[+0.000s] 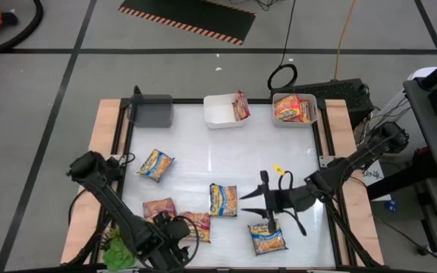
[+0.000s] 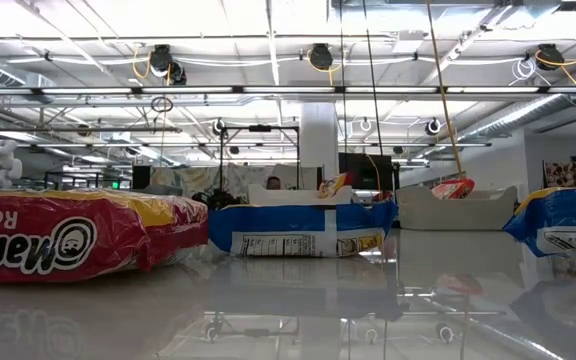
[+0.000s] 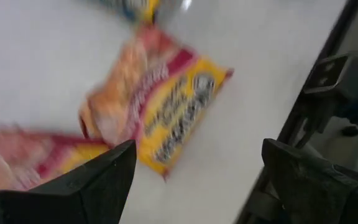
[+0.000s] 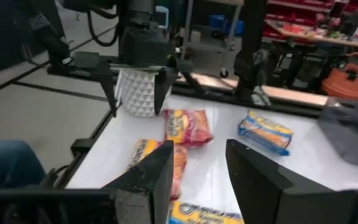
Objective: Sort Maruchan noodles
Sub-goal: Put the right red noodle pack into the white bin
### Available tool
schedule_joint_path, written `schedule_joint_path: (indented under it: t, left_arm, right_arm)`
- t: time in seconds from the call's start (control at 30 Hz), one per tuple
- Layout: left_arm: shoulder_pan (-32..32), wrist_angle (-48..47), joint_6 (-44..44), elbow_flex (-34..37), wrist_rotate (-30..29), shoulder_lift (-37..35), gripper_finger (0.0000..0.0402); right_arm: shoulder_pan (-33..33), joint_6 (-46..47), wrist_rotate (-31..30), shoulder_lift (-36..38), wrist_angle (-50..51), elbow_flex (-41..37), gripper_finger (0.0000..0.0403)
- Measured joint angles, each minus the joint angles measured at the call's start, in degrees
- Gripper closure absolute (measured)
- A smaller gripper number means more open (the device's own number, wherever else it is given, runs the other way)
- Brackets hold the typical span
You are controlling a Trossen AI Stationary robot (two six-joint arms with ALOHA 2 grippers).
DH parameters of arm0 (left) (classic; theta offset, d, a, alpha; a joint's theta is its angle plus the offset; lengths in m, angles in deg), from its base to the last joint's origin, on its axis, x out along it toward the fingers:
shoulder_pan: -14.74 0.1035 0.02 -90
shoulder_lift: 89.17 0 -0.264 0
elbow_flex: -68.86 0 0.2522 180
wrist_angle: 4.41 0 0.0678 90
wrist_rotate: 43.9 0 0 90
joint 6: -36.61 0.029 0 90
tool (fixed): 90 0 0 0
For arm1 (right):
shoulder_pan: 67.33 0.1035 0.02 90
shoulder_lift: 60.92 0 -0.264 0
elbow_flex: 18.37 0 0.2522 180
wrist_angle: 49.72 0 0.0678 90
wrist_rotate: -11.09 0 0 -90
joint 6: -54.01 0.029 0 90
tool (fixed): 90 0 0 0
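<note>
The right gripper (image 1: pixel 268 218) hangs at lower right of the high view, jaws half parted and empty, directly above a blue packet (image 1: pixel 268 240) that lies just below it in frame. That packet's long axis runs roughly left to right. A second blue packet (image 1: pixel 223 199) sits just left of the gripper. The left gripper (image 1: pixel 174 235), jaws wide and empty, moves at lower left beside two red packets (image 1: pixel 179 216). Another packet (image 1: pixel 156 164) lies upper left. The right arm is nearer the blue ones. Bins (image 1: pixel 220 112) at top already hold packets.

Blurred red packet (image 3: pixel 160 106), edge-cropped
</note>
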Motion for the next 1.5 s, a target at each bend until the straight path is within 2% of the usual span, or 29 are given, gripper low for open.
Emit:
schedule_joint_path:
  t: [0.23, 0.4, 0.53, 0.7, 0.87, 1.07, 1.5]
  left_arm:
    - [0.09, -0.55, -10.54, 0.0, 9.49, 5.8, 0.0051]
    - [0.13, -3.34, -16.55, 0.0, 14.02, 8.91, 0.0051]
    - [0.11, -5.56, -20.53, 0.0, 12.91, 9.37, 0.0051]
    - [0.11, -5.42, -21.44, 0.0, 10.69, 9.37, 0.0051]
    - [0.07, -5.38, -22.0, 0.0, 9.84, 9.37, 0.0051]
    - [0.09, -4.12, -20.8, 0.0, 7.89, 9.79, 0.0051]
    - [0.17, -0.85, -18.65, 0.02, 8.32, 13.86, 0.0051]
  right_arm:
    - [4.02, 4.12, -0.06, -0.11, -0.4, -0.01, 0.0261]
    - [6.64, 5.67, -0.04, -0.09, -1.31, -0.01, 0.0261]
    - [8.5, 6.74, -0.4, -0.11, -2.04, -0.01, 0.0261]
    - [11.27, 7.14, -4.49, -0.11, -2.01, -0.01, 0.0261]
    - [13.41, 7.14, -4.71, -0.11, -1.94, -0.01, 0.0261]
    - [15.22, 7.16, -4.81, -0.11, -1.97, -0.01, 0.0261]
    - [17.25, 5.91, -7.63, -0.11, -2.28, -0.01, 0.0261]
